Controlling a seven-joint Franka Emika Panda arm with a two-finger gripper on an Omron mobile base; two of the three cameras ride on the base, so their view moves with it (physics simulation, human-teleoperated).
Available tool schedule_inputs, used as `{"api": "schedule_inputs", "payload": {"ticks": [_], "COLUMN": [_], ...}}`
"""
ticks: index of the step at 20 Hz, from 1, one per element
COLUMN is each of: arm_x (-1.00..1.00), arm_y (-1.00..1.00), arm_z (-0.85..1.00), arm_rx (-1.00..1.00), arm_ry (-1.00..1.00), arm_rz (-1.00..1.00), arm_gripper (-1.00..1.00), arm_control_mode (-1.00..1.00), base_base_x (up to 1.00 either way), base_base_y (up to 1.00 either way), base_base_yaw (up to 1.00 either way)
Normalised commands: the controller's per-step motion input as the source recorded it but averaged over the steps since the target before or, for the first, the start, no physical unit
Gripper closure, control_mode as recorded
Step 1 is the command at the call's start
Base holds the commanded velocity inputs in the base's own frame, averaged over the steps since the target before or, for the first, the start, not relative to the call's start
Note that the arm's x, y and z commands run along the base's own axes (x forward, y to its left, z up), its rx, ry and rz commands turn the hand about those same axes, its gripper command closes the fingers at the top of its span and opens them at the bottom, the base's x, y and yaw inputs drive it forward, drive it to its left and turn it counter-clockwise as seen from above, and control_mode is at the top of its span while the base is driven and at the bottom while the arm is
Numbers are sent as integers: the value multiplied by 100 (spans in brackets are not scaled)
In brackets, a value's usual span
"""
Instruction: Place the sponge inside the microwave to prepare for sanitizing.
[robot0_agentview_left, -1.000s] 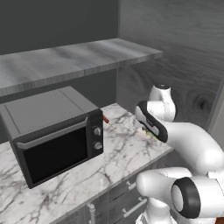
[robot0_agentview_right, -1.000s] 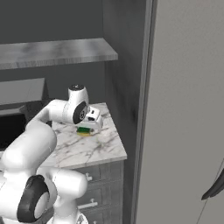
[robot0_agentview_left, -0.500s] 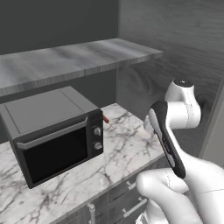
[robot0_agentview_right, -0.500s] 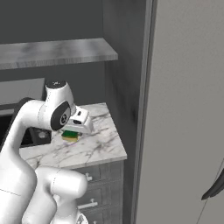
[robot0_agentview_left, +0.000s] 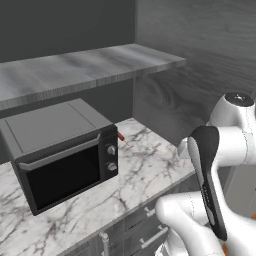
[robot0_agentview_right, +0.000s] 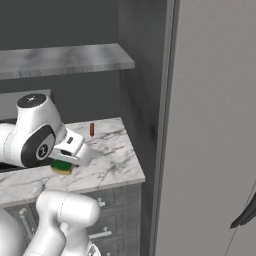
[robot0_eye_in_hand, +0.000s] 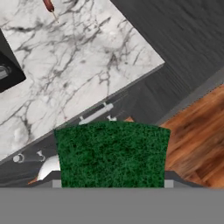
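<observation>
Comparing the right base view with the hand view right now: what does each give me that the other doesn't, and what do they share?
The right base view alone shows the shelf above the counter, the tall grey panel at the right, and the tool closed on the sponge, lifted above the marble counter, with its yellow layer visible. The hand view alone shows the wood floor below the counter edge. Both show the sponge's green top, the marble counter, the drawer handles, and the small reddish object on the counter.

One sponge (robot0_eye_in_hand: 112, 154), one small dark oven (robot0_agentview_left: 62, 153) showing two round knobs (robot0_agentview_left: 111, 149), one little red-brown item (robot0_agentview_right: 91, 129) on the counter
</observation>
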Motion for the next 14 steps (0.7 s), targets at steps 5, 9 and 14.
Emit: {"api": "schedule_inputs", "payload": {"ticks": [5,9,14], "arm_x": [-37,-1,0], "arm_y": [0,-1,0], "arm_z": [8,0,0], "arm_rx": [0,0,0], "arm_ry": [-2,0,0], "arm_rz": [-2,0,0], "arm_gripper": [100,100,100], "arm_control_mode": [-100,-100,-100], "base_base_x": [0,0,0], "base_base_y": [0,0,0], "base_base_yaw": [0,0,0]}}
